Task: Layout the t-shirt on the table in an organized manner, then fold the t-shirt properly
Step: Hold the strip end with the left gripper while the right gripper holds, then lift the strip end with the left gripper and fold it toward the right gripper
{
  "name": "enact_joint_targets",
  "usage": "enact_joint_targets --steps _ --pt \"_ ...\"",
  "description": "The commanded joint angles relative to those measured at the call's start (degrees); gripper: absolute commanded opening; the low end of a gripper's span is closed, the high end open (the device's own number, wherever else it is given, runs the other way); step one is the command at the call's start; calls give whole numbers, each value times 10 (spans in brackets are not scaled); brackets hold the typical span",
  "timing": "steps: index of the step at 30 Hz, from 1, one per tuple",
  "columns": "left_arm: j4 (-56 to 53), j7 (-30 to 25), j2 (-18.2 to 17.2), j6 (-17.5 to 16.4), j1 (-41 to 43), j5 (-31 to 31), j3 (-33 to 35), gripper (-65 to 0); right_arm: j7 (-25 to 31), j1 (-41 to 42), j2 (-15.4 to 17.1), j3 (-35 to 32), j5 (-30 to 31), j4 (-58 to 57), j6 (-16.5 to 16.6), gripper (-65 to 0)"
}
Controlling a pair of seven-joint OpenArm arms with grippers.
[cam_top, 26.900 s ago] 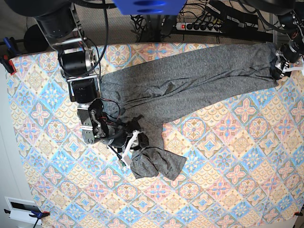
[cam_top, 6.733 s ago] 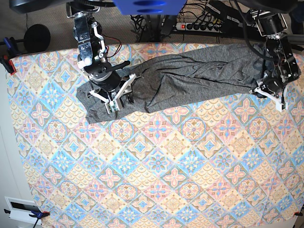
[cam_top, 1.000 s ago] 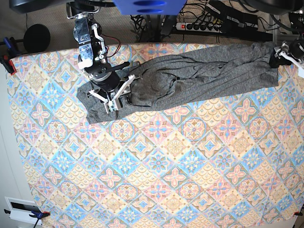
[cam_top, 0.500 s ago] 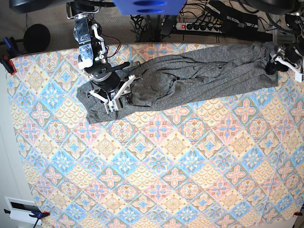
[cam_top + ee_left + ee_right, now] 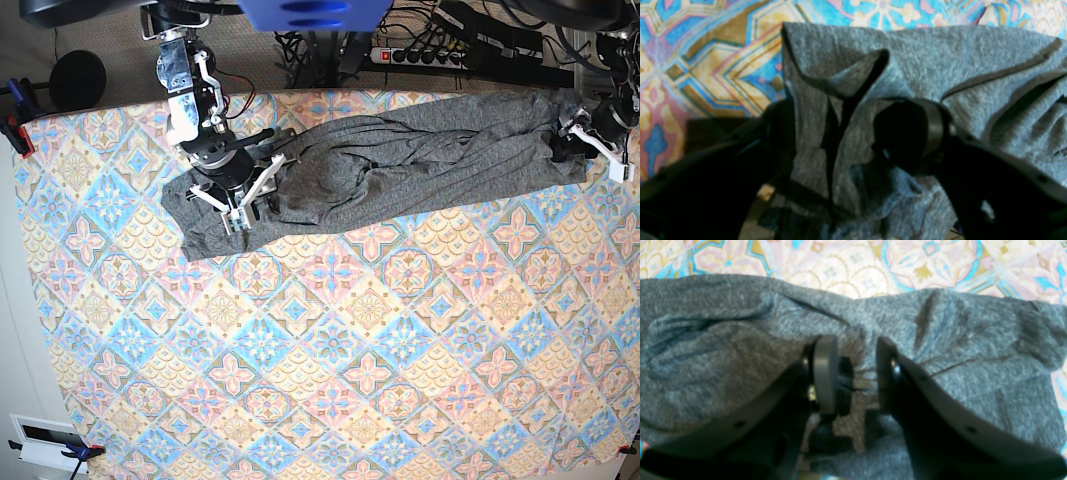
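The t-shirt [image 5: 400, 165] lies stretched across the top of the table [image 5: 350, 350], from upper left to the upper right edge — much as it did a second ago. The right gripper [image 5: 247, 205] at upper left has not shifted; its jaws are parted over the cloth. The left gripper [image 5: 583, 140] at upper right has dropped slightly lower and inward — its jaws stand wide with bunched cloth between them.

T-shirt [image 5: 400, 165]: matt heathered knit; table [image 5: 330, 340] cloth: smooth, printed.
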Motion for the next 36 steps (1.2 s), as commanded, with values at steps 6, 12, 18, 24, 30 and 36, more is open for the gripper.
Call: enact_joint_targets --steps 6,12,18,24,30,36 --pt "-16 151 20 -14 52 37 43 -194 14 6 1 2 5 9 1 -462" --pt "-16 152 5 -14 77 37 43 -194 13 6 1 2 5 8 1 -462" --pt "-16 152 2 -14 93 37 43 -194 13 6 1 2 5 -9 1 -463" --pt "-16 153 1 -15 97 37 43 -194 13 6 1 2 5 -11 1 -463" --pt "-16 153 1 -15 110 37 43 -194 13 6 1 2 5 -11 1 -463" --pt "-9 153 2 -15 109 37 60 -270 13 6 1 2 5 -11 1 -463"
